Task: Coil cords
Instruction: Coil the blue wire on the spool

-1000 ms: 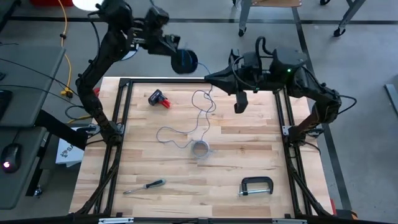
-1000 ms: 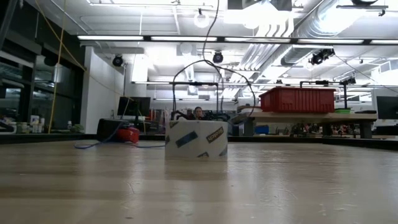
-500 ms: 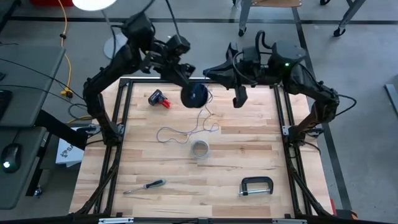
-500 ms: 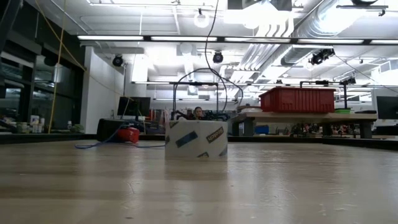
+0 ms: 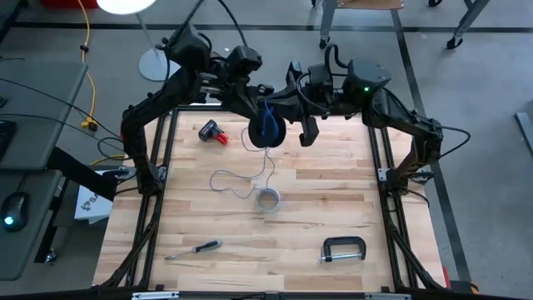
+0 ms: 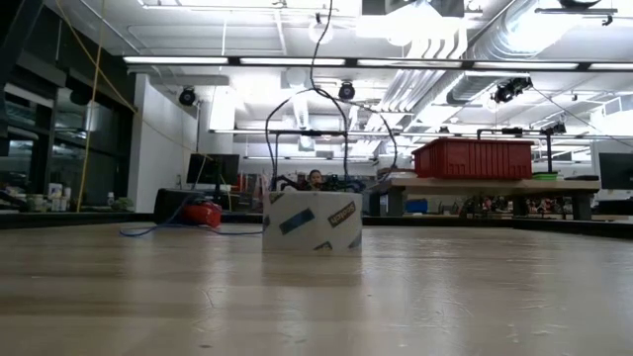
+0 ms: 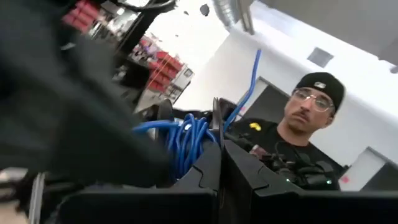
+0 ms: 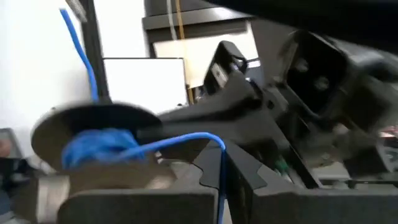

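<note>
A blue cord (image 5: 266, 125) is wound on a dark spool (image 8: 93, 118), high over the table's far middle. My left gripper (image 5: 256, 102) is shut on the spool. My right gripper (image 5: 281, 107) is close to the right of the spool and is shut on a blue strand (image 8: 186, 138) that leads off it. A thin pale cord (image 5: 237, 179) hangs from under the spool. It lies in loose loops on the table, next to a tape roll (image 5: 266, 200). In the low view it lies to the left of the roll (image 6: 312, 220). My left gripper pinches the spool's thin dark flange (image 7: 215, 121) between its two shut fingers, beside the blue windings (image 7: 183, 137). The spool is lifted clear of the table. My right gripper pinches the single blue strand (image 8: 221, 163) between its fingertips, a short way from the spool. The fingers lie across the strand, which bends where they hold it.
A red tool (image 5: 213, 132) lies at the far left of the table. A screwdriver (image 5: 193, 248) lies at the near left and a C-clamp (image 5: 343, 248) at the near right. A black frame (image 5: 166, 125) rims the table. A person (image 7: 308, 124) shows in the left wrist view.
My left gripper has carried the spool from beyond the far edge toward the table's near and right, to above the far middle. My right gripper has moved only a little to the left. The pale cord's far loop has been drawn up off the table, and the near loops have stayed.
</note>
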Tool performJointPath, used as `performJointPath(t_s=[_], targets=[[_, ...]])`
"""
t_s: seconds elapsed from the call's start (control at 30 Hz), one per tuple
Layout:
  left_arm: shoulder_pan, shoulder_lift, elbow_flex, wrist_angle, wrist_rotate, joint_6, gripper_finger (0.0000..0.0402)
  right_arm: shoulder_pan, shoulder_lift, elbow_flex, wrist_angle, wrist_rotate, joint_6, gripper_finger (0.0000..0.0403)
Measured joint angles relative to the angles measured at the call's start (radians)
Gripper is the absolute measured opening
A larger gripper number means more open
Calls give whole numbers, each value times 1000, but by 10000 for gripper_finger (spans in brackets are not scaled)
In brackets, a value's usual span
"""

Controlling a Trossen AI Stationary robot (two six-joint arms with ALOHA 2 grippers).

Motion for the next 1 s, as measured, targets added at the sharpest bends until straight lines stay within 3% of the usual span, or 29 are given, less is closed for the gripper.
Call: performJointPath(t_s=[0.17,0.4,0.53,1.0], targets=[[1,-2,0,228,-1,-170,0,2,0,0,25,76,12,19],[2,-3,0,336,-43,-218,0,-3,16,0,41,138,60,131],[25,-10,0,376,-74,-212,0,-3,25,1,38,136,68,168],[75,-54,1,427,-163,-170,0,-5,100,-1,21,144,132,176]])
